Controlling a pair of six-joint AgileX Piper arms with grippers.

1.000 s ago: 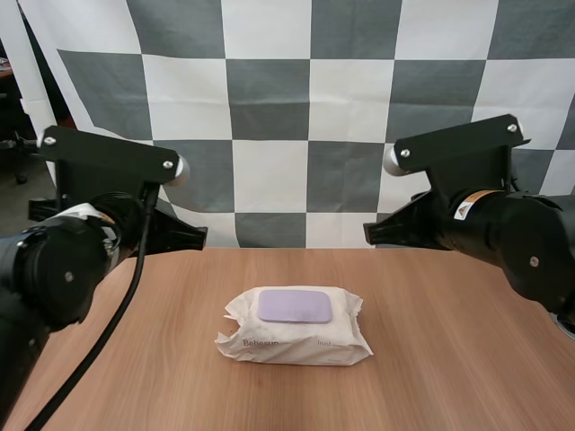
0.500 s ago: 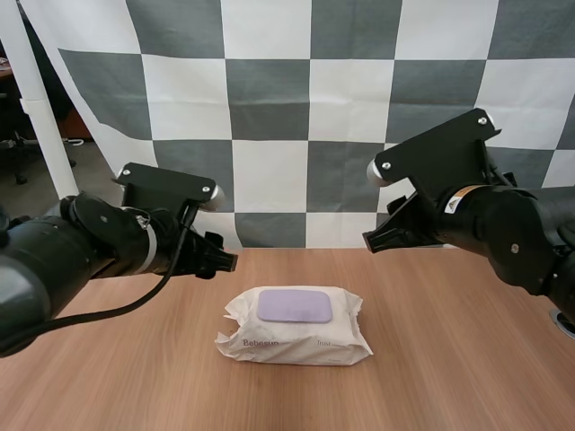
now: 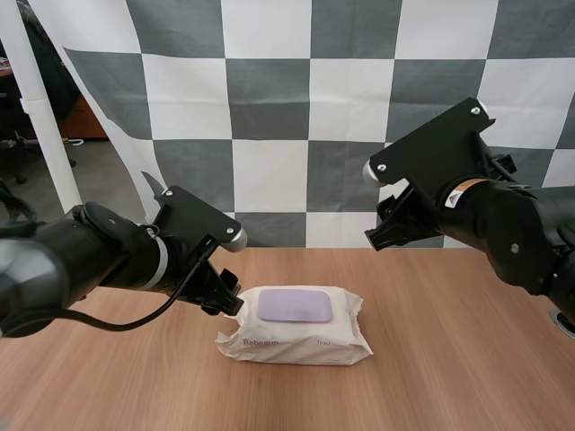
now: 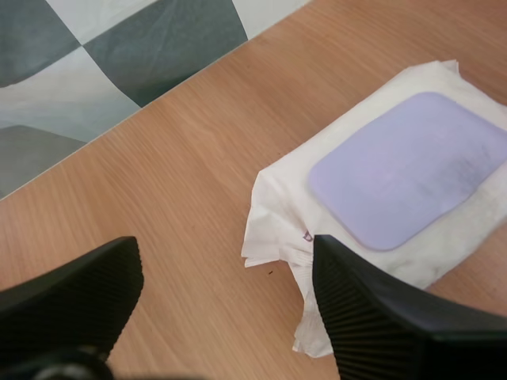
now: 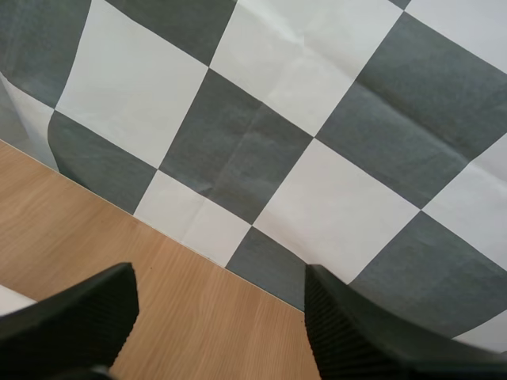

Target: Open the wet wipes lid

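Note:
The white pack of wet wipes (image 3: 296, 339) lies in the middle of the wooden table (image 3: 449, 359), its flat purple lid (image 3: 295, 305) shut on top. My left gripper (image 3: 225, 300) sits low at the pack's left end. In the left wrist view it is open (image 4: 226, 297), one finger (image 4: 71, 305) over bare wood, the other (image 4: 380, 317) over the crinkled corner of the pack (image 4: 277, 198), beside the lid (image 4: 408, 166). My right gripper (image 3: 377, 233) hovers above the table's far edge, right of the pack. It is open (image 5: 218, 305) with nothing between its fingers.
Bare wood surrounds the pack on every side. The table's far edge (image 5: 198, 257) runs just beneath my right gripper.
My left arm has swung down and to the right, from the table's back left to the pack's left end. Both grippers have gone from a closed wedge to spread fingers. The right arm has tilted slightly.

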